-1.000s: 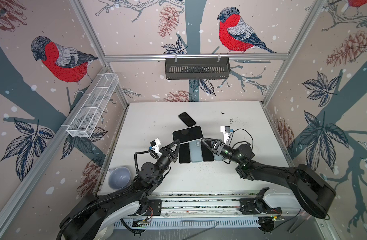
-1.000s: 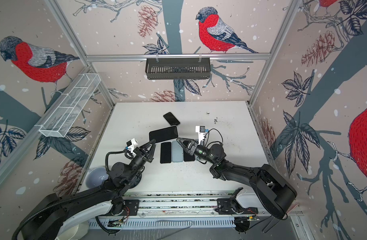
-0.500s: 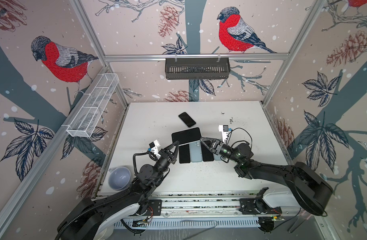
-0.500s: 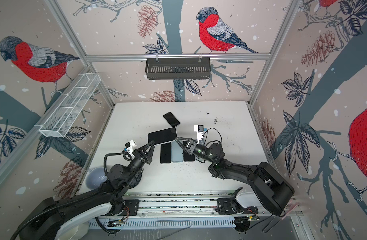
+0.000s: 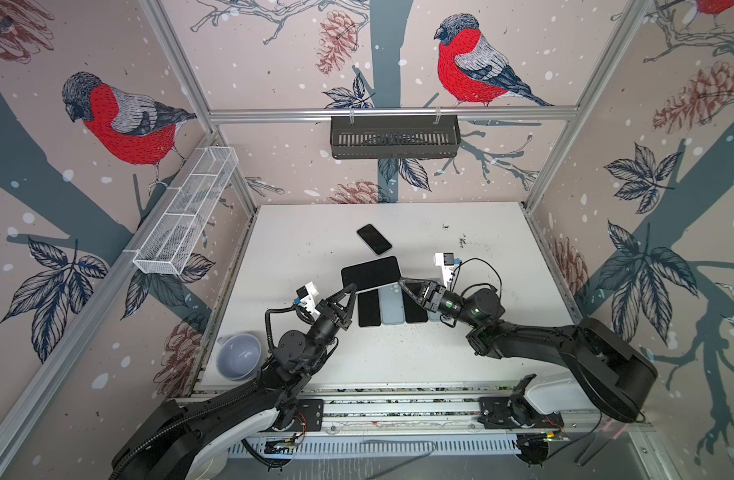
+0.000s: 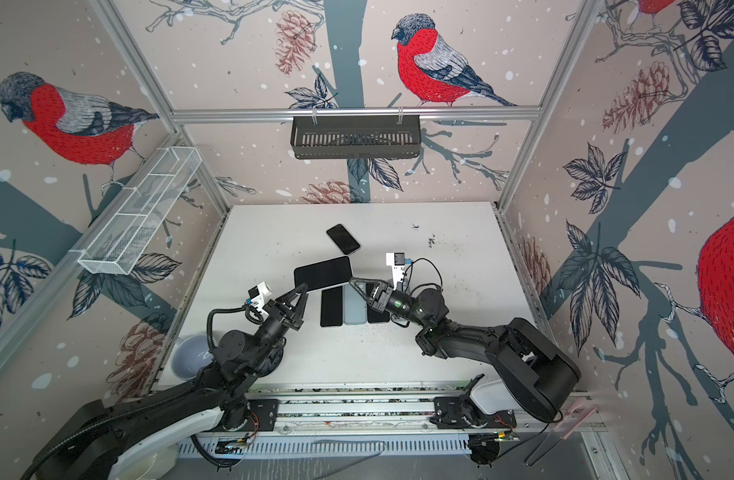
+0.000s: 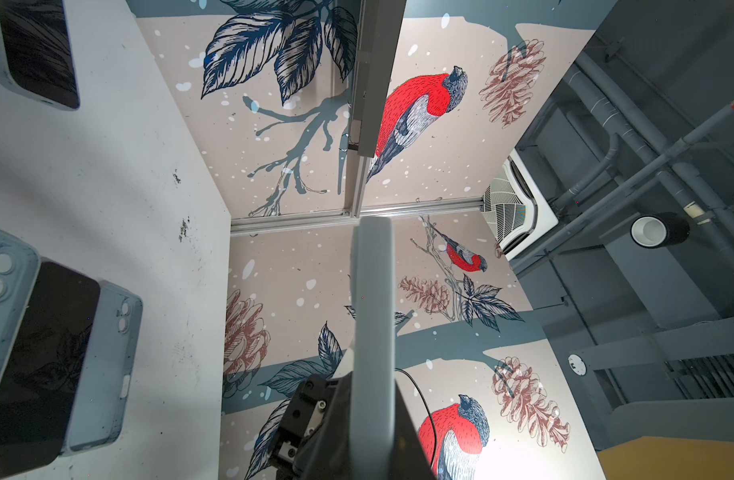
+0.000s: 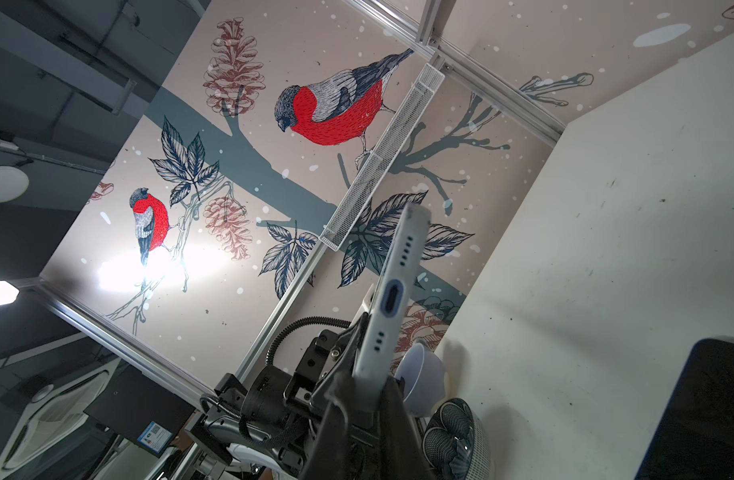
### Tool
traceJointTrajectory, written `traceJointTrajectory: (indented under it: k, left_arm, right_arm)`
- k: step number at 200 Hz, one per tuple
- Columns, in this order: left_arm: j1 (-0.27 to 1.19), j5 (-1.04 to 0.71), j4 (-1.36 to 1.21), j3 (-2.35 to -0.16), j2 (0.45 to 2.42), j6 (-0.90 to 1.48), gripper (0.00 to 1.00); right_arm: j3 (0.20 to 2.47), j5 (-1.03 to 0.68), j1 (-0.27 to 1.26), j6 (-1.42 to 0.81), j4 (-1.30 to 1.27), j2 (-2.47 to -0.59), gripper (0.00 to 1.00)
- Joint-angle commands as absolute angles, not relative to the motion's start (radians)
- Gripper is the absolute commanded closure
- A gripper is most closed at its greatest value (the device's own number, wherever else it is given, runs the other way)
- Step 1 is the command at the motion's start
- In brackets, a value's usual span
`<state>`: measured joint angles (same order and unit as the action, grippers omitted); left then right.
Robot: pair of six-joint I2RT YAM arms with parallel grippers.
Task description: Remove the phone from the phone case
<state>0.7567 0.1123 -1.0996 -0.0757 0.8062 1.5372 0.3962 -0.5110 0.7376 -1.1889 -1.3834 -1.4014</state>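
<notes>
Both top views: the phone [image 5: 371, 272] hangs above the table [image 5: 481, 232], held between the left claw [image 5: 350, 289] and the right claw [image 5: 400, 281].
Left wrist: the left claw [image 7: 371, 419] is narrow, pinching the edge of the grey phone case [image 7: 373, 311].
Right wrist: the right claw [image 8: 367, 399] is closed on the port end of the phone case [image 8: 392, 291].
Progress: the phone is lifted, but I judge it is not yet out.

The phone [image 5: 371, 272] screen is black; its phone case [image 8: 382, 316] is pale blue. The table [image 5: 481, 353] is white, speckled dark.
</notes>
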Motion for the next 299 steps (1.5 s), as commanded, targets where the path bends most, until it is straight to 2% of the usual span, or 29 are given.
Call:
traceJointTrajectory:
  k: [1, 14, 55, 96, 146, 155, 176, 187, 203, 220, 246, 270, 299]
  left_arm:
    - [0.765, 0.121, -1.164, -0.086, 0.785, 1.539, 1.00]
    - [0.766, 0.125, -1.148, -0.086, 0.768, 1.539, 1.00]
    - [0.767, 0.101, -1.060, -0.129, 0.729, 1.527, 1.00]
    - [0.767, 0.069, -1.041, -0.162, 0.756, 1.519, 1.00]
    - [0.767, 0.033, -1.015, -0.204, 0.779, 1.498, 1.00]
    - [0.767, 0.038, -1.006, -0.206, 0.773, 1.495, 1.00]
    - [0.761, 0.045, -1.008, -0.202, 0.753, 1.477, 1.00]
    - [0.754, 0.029, -0.962, -0.216, 0.735, 1.460, 1.00]
    - [0.753, 0.030, -0.912, -0.228, 0.705, 1.439, 1.00]
    - [0.752, 0.037, -0.920, -0.218, 0.696, 1.439, 1.00]
    - [0.751, 0.020, -0.975, -0.212, 0.731, 1.453, 1.00]
    - [0.753, 0.008, -1.026, -0.207, 0.770, 1.469, 1.00]
    - [0.753, 0.002, -1.052, -0.202, 0.784, 1.474, 1.00]
  right_arm:
    - [0.382, -0.548, 0.737, -1.165, -1.459, -1.405, 0.96]
    - [0.382, -0.579, 0.735, -1.136, -1.460, -1.408, 0.99]
    - [0.385, -0.716, 0.741, -0.915, -1.396, -1.413, 0.99]
    - [0.386, -0.743, 0.787, -0.719, -1.325, -1.403, 1.00]
    - [0.423, -0.619, 0.807, -0.510, -1.001, -1.295, 0.99]
    - [0.424, -0.568, 0.806, -0.492, -0.947, -1.260, 0.92]
    - [0.378, -0.479, 0.800, -0.476, -0.903, -1.136, 0.59]
    - [0.352, -0.444, 0.788, -0.469, -0.873, -1.068, 0.45]
    - [0.318, -0.433, 0.764, -0.494, -0.855, -0.979, 0.29]
    - [0.314, -0.466, 0.747, -0.546, -0.843, -0.928, 0.19]
    - [0.383, -0.543, 0.736, -0.665, -0.809, -0.974, 0.17]
    - [0.410, -0.610, 0.737, -0.794, -0.938, -1.047, 0.17]
    - [0.417, -0.623, 0.734, -0.856, -1.009, -1.099, 0.26]
